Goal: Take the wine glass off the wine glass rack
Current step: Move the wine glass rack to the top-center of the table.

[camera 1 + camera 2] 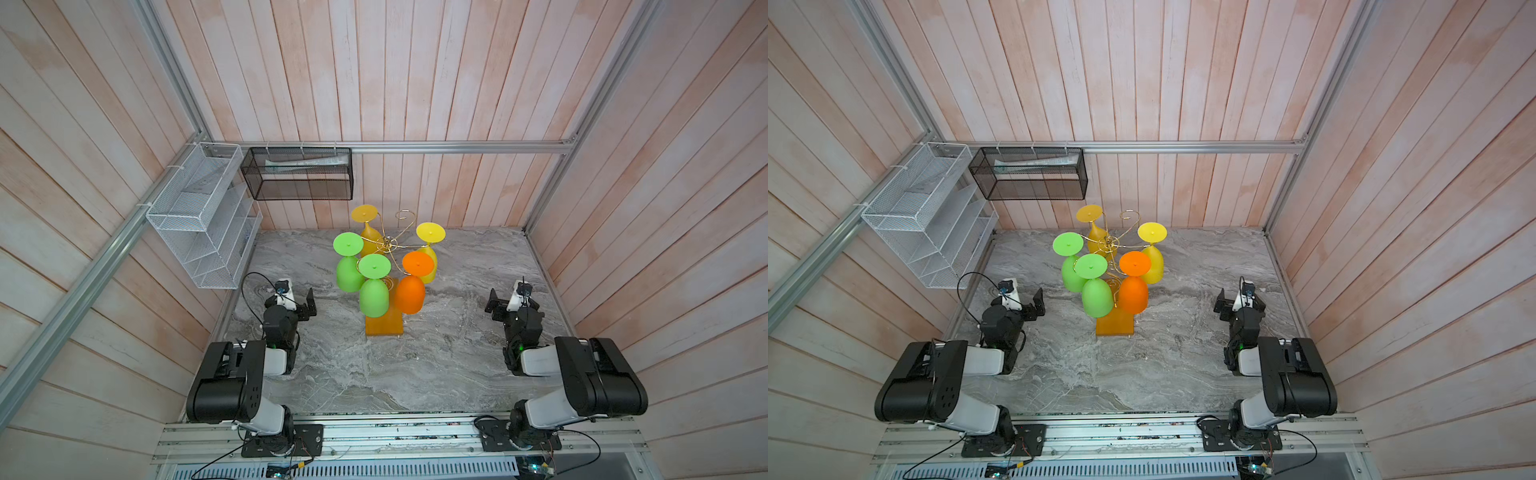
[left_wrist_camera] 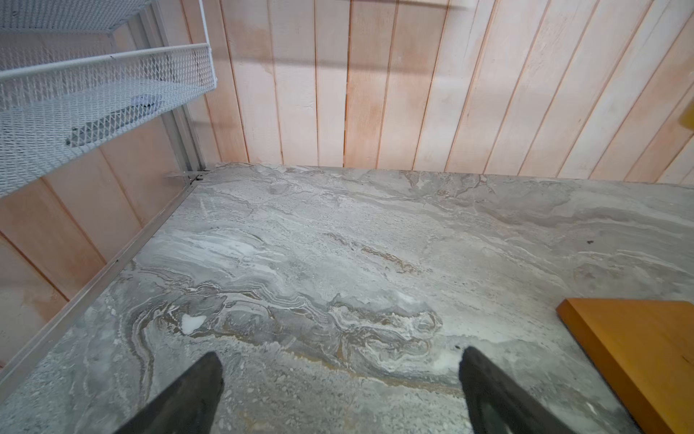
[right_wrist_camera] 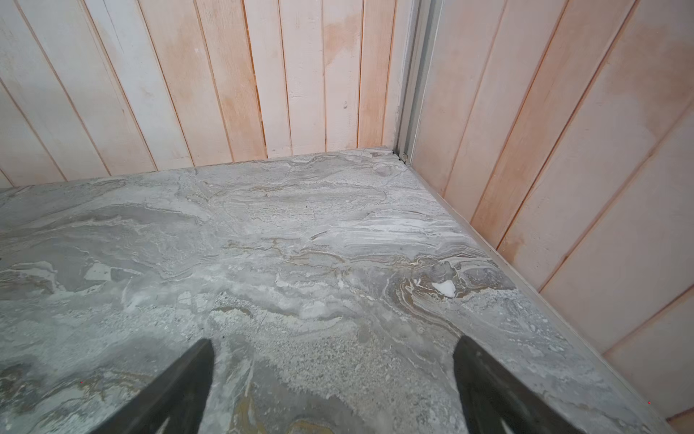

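The wine glass rack (image 1: 386,245) (image 1: 1108,242) is thin gold wire on an amber wooden base (image 1: 384,326) (image 2: 638,349), and stands mid-table toward the back. Several wine glasses hang from it upside down: two green (image 1: 374,297) (image 1: 348,278), one orange (image 1: 410,297), two yellow (image 1: 430,232) (image 1: 365,214). One scroll arm at the back right holds nothing. My left gripper (image 1: 306,305) (image 1: 1036,303) (image 2: 340,357) is open over bare marble, left of the rack. My right gripper (image 1: 494,305) (image 1: 1221,305) (image 3: 334,345) is open to the rack's right. Neither touches a glass.
A white wire-mesh shelf (image 1: 199,224) (image 2: 94,94) hangs on the left wall above the left arm. A black mesh basket (image 1: 297,174) hangs on the back wall behind the rack. Wooden plank walls close three sides of the marble tabletop (image 1: 415,365). An aluminium rail (image 1: 395,432) runs along the front.
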